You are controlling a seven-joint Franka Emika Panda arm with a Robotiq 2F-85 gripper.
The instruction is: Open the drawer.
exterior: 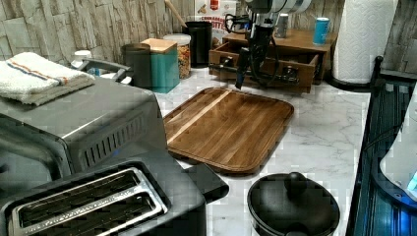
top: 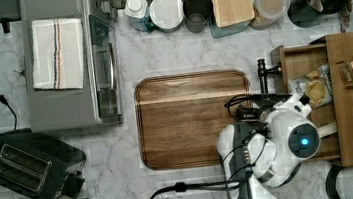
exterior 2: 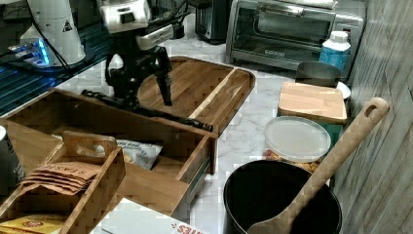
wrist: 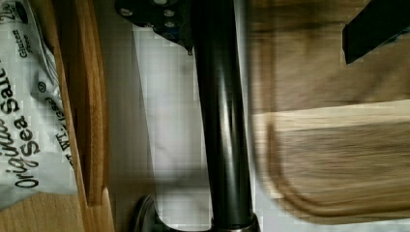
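Right view: fingers [exterior 2: 146, 97] spread wide, straddling handle [exterior 2: 146, 111] of pulled-out drawer [exterior 2: 160, 141].

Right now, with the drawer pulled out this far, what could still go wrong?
1. The drawer has its handle close to the cutting board edge; pulling farther could shove the board.
2. The gripper straddles the handle with its fingers apart, one low over the board, so it may scrape the board or snag the handle when lifting away.

The drawer [exterior 2: 146, 141] is brown wood with a black handle [wrist: 222, 121]. The towel [top: 57, 53] is white with stripes. The countertop [top: 184, 53] is white and grey marble.
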